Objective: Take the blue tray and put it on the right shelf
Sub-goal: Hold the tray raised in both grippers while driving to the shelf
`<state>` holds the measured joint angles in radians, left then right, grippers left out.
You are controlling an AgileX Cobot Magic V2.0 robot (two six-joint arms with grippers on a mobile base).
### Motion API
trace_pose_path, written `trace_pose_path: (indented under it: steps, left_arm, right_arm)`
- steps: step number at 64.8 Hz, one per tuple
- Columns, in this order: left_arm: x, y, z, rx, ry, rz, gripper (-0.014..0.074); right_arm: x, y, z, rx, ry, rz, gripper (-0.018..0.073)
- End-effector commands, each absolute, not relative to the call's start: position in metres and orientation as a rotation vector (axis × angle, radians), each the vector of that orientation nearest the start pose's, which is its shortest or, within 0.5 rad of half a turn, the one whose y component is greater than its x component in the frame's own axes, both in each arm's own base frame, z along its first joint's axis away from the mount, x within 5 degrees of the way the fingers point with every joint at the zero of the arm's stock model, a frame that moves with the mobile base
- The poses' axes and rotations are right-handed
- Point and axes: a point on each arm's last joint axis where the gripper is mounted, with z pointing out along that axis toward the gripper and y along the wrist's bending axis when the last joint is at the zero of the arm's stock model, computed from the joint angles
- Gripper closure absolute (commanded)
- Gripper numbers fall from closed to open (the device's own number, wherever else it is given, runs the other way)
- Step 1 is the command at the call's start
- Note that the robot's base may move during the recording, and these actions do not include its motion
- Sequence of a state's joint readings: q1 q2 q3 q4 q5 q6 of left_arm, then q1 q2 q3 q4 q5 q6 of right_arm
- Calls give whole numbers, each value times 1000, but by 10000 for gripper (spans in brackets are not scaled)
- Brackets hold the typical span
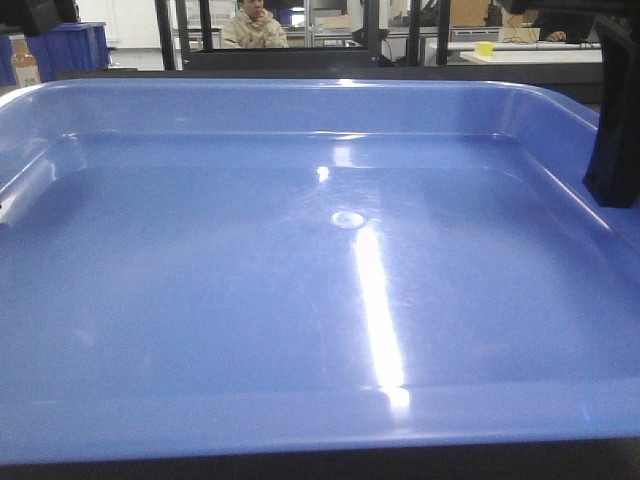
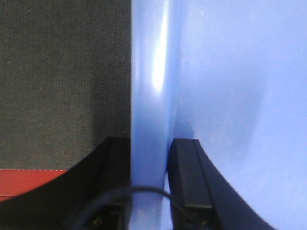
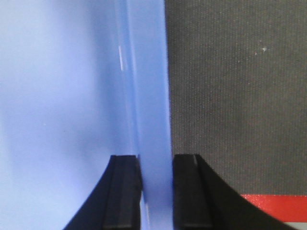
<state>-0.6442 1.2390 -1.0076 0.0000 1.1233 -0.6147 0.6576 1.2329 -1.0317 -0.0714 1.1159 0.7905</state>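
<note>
The left tool (image 2: 149, 148) clamps one side rim of the blue tray (image 1: 300, 300). The right tool (image 3: 156, 160) clamps the opposite rim.

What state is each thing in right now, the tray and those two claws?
blue tray: empty, level, rim clamped on both sides.
left gripper: shut on the tray's left rim.
right gripper: shut on the tray's right rim.
man in background: seated, hand at chin.
</note>
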Motion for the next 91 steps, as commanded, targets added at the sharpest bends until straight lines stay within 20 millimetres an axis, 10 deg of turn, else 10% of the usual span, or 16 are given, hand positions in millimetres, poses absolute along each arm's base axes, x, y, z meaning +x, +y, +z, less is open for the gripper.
trace_pose_path:
  steps: [1, 91]
  left_arm:
    - [174, -137, 317, 36, 2827, -363, 490]
    - [172, -140, 317, 18, 2847, -417, 490]
  right_arm:
    - [182, 134, 326, 163, 2738, 342, 316]
    - [182, 134, 326, 163, 2735, 346, 316]
